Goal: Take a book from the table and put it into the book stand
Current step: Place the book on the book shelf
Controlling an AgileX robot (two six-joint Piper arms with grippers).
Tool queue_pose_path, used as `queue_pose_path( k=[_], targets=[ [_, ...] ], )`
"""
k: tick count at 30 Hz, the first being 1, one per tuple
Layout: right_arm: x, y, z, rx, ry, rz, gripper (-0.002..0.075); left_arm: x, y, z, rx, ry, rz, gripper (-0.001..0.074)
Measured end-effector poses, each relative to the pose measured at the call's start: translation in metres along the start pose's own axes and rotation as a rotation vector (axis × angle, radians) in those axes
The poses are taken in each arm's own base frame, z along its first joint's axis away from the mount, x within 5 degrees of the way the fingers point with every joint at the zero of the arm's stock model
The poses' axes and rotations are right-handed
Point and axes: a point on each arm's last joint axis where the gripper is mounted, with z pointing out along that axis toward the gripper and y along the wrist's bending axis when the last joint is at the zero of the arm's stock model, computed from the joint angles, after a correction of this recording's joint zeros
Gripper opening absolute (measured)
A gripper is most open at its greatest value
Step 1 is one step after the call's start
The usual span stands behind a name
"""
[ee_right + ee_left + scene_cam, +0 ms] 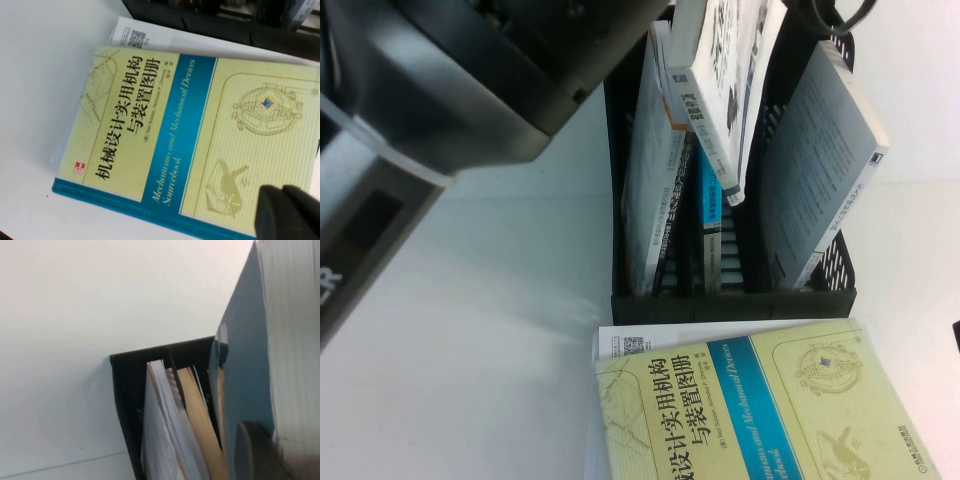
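Above the book stand: the book (pixel 725 75) – white cover, black Chinese title – hangs tilted, its lower corner over the middle compartment; whether it is already inside I cannot tell.
Book stand (pixel 730 303): black, upright on the table (pixel 470 350), with three compartments.
Left compartment: several pale books (pixel 650 170) standing close together.
Middle compartment: a book with blue spine (pixel 708 215) under the hanging book.
Right compartment: a grey-covered book (pixel 820 170), leaning outward to the right.
Left gripper (pixel 252 450): up beside the stand's top, at the book; one dark finger lies flat on the cover and the page edges show just next to it – clamped on the book.
Right gripper (pixel 287 210): low over the near corner of the yellow-green book (pixel 770 410); it is closed.
Yellow-green book: flat on the table just in front of the stand, with a blue band across the cover.
White sheet (pixel 620 345): under the yellow-green book, one corner with a QR code showing.
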Motion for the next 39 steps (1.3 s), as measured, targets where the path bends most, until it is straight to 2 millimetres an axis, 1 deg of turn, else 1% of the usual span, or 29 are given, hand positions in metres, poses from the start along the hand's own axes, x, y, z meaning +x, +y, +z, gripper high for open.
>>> queue_pose_path(
  k=[6,13,15,19,26,33,39],
  targets=[
    [0.0,0.0,0.0,0.0,0.0,0.0,-0.0003,-0.003,0.007,0.004,-0.037,-0.018,-0.004,0.0117],
    [0.0,0.0,0.0,0.0,0.0,0.0,-0.0003,-0.004,0.026,0.027,-0.045,0.055,-0.078,0.0117],
    [0.0,0.0,0.0,0.0,0.0,0.0,-0.0003,-0.002,0.028,0.034,-0.054,0.068,-0.082,0.0117],
    [0.0,0.0,0.0,-0.002,0.0,0.001,-0.0003,0.005,0.025,0.048,-0.059,0.103,-0.081,0.0117],
    [0.0,0.0,0.0,-0.002,0.0,0.001,-0.0003,0.024,0.011,0.078,-0.064,0.16,-0.036,0.0117],
    [0.0,0.0,0.0,-0.002,0.0,0.001,-0.0003,0.04,-0.001,0.11,-0.053,0.164,0.021,0.0117],
    [0.0,0.0,0.0,-0.002,0.0,0.001,-0.0003,0.044,0.0,0.123,-0.049,0.161,0.045,0.0117]
  ],
)
